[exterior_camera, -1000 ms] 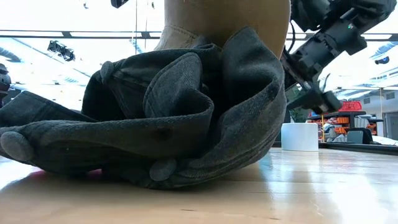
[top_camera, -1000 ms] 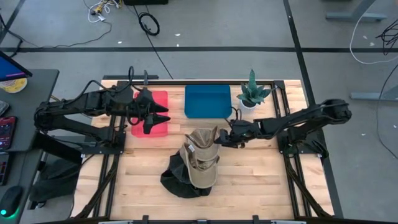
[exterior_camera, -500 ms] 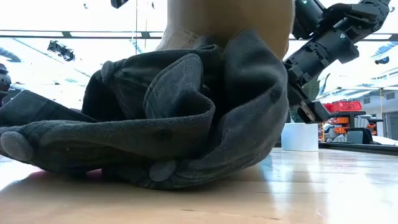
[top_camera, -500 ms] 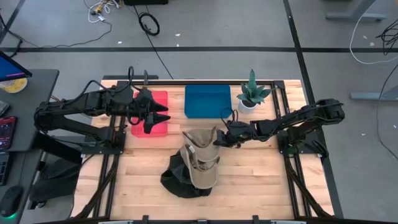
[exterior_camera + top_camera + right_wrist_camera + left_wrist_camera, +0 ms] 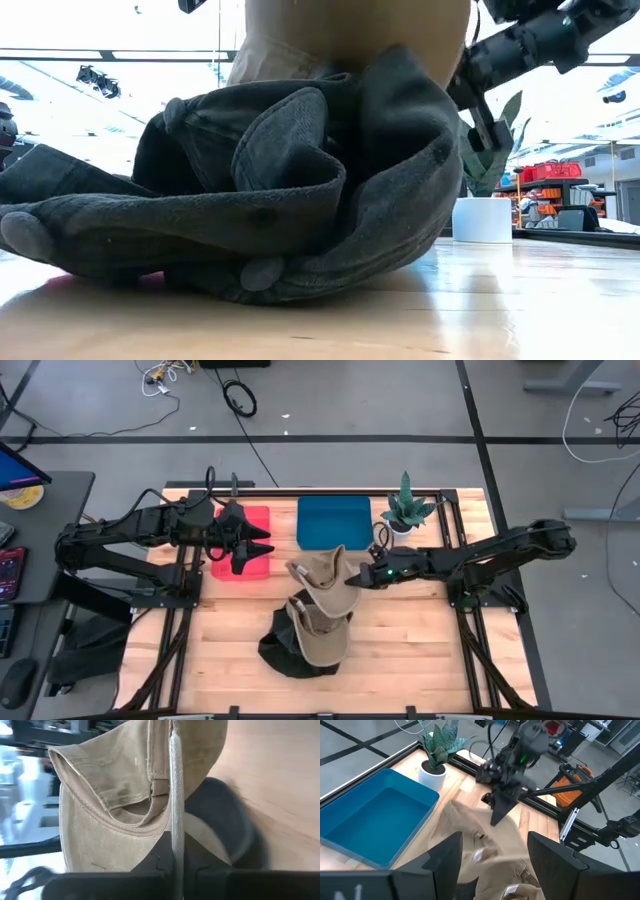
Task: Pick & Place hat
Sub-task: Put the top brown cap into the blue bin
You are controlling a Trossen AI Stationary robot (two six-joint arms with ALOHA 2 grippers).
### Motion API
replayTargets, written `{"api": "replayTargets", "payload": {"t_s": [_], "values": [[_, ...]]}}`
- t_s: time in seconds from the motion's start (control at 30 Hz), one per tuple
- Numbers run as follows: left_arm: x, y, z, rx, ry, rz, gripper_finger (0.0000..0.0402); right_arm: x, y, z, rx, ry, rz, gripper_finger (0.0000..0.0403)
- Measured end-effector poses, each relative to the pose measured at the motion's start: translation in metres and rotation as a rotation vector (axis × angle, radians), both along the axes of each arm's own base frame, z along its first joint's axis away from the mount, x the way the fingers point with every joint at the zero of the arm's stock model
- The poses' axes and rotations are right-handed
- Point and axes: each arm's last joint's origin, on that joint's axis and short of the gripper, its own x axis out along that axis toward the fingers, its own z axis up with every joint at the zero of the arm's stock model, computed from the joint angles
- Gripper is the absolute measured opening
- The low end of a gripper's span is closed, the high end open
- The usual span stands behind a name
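**Thin grip on a tan hat, with more hats below**

While the right pincer (image 5: 366,576) is pressed together on the edge of the tan hat (image 5: 325,574), the hold looks thin: in the right wrist view only a narrow fold of fabric (image 5: 176,795) runs between the dark fingers, so the cloth could slip out if the arm swings quickly. The hat hangs lifted over the middle of the desk (image 5: 420,650), just in front of the blue tray (image 5: 333,522) at the far edge, with its crown drooping toward the pile beneath.

That pile is the second worry. Another tan hat (image 5: 318,635) lies on a dark grey hat (image 5: 283,652) nearer the front edge, and the lifted hat appears to overlap them from above; whether they still touch I cannot tell. If they snag, the carry may drag the lower hats along.

Further out, the potted plant (image 5: 404,510) stands near the far right corner, close to the right arm, and a wide sweep could tip it. The left pincer (image 5: 262,548) hangs spread over the red tray (image 5: 258,520) toward the far left, holding nothing; a crossing path could bring the two arms together.
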Motion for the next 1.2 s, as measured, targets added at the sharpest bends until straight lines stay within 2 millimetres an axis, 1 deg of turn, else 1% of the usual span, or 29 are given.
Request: {"api": "replayTargets", "payload": {"t_s": [0.2,0.33,0.4,0.5,0.63,0.77,0.9,0.97,1.07,1.2], "values": [[0.000,0.000,0.000,0.001,-0.002,0.000,0.0227,-0.015,-0.001,0.028,-0.063,-0.124,0.026,0.0006],[0.000,0.000,0.001,0.001,-0.006,0.001,0.0226,-0.018,0.000,0.055,-0.216,-0.220,0.064,0.0006],[0.000,0.000,0.001,0.003,-0.007,0.006,0.0226,-0.018,0.001,0.069,-0.306,-0.240,0.079,0.0006],[0.000,0.000,0.001,0.001,-0.010,0.015,0.0226,-0.016,0.002,0.088,-0.449,-0.211,0.106,0.0006],[0.001,0.001,0.003,-0.004,-0.037,0.019,0.0226,-0.017,0.001,0.113,-0.669,-0.111,0.098,0.0006],[0.003,0.001,0.008,-0.028,-0.095,0.029,0.0226,-0.021,-0.003,0.135,-0.888,-0.024,0.059,0.0006],[0.005,0.002,0.017,-0.089,-0.201,0.075,0.0226,-0.024,-0.004,0.154,-1.089,0.002,0.023,0.0005],[0.006,0.002,0.022,-0.131,-0.258,0.101,0.0226,-0.024,-0.005,0.159,-1.173,0.021,0.015,0.0005],[0.007,0.003,0.030,-0.166,-0.347,0.136,0.0226,-0.024,-0.005,0.156,-1.270,0.071,0.049,0.0005],[0.007,0.005,0.040,-0.148,-0.453,0.176,0.0227,-0.022,-0.005,0.151,-1.329,0.120,0.101,0.0005]]}}
